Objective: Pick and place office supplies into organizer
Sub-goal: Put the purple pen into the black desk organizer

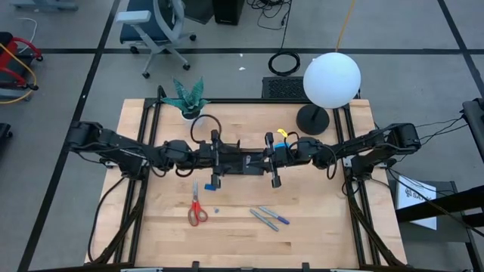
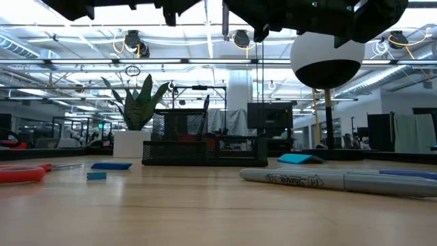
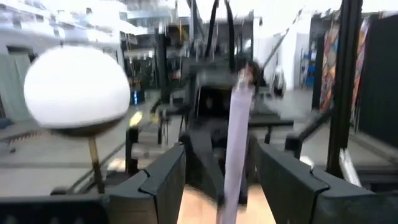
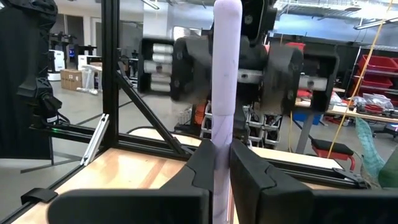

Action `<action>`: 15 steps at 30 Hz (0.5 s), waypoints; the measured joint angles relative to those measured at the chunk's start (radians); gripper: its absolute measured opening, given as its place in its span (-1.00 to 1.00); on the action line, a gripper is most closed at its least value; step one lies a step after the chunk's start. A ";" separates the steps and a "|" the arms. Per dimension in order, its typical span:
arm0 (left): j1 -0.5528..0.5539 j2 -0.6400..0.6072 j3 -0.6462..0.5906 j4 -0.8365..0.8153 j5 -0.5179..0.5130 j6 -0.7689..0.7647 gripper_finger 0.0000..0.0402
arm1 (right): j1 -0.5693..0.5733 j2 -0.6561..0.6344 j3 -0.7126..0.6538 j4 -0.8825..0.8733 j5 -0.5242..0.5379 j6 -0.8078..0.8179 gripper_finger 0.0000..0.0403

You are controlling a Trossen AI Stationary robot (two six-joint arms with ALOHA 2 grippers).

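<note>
From overhead, both arms meet at the centre of the frame and cover most of the organizer (image 1: 243,161), so I cannot make out its compartments or what lies inside. The right tool (image 4: 222,167) has its fingers pressed together on a pale pen (image 4: 224,74) standing upright; the pen's lower end is cut off at the bottom of that wrist frame. The left tool (image 3: 219,177) faces it with fingers spread apart, nothing between them that they touch; its picture is smeared, and the pen shows there only as a blurred streak.

In the low view the tools are cropped at the top edge. The organizer sits mid-frame as a dark mesh tray.

On the wooden tabletop (image 1: 325,234), lower centre overhead, lie the red-handled scissors (image 1: 197,211), a tiny blue block (image 1: 216,210) and loose pens (image 1: 268,217). A white globe lamp (image 1: 331,78) stands upper right, a potted plant (image 1: 186,97) upper left. Beyond lies grey floor with an office chair (image 1: 155,26).
</note>
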 joint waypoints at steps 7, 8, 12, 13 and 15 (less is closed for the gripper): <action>0.005 0.067 0.061 -0.005 0.012 0.004 0.00 | 0.000 0.000 0.000 0.003 0.000 0.000 -0.91; 0.005 0.078 0.080 -0.006 0.022 0.004 0.00 | 0.000 0.000 0.000 0.003 0.000 0.000 -0.91; 0.005 0.142 0.142 -0.043 0.042 0.013 0.00 | 0.000 0.000 0.000 0.000 0.000 0.000 -0.91; 0.005 0.156 0.155 -0.057 0.042 0.018 0.00 | 0.000 0.000 0.000 -0.001 0.000 0.000 -0.91; 0.005 0.175 0.178 -0.067 0.042 0.030 0.00 | 0.000 0.000 0.000 -0.002 0.000 0.000 -0.91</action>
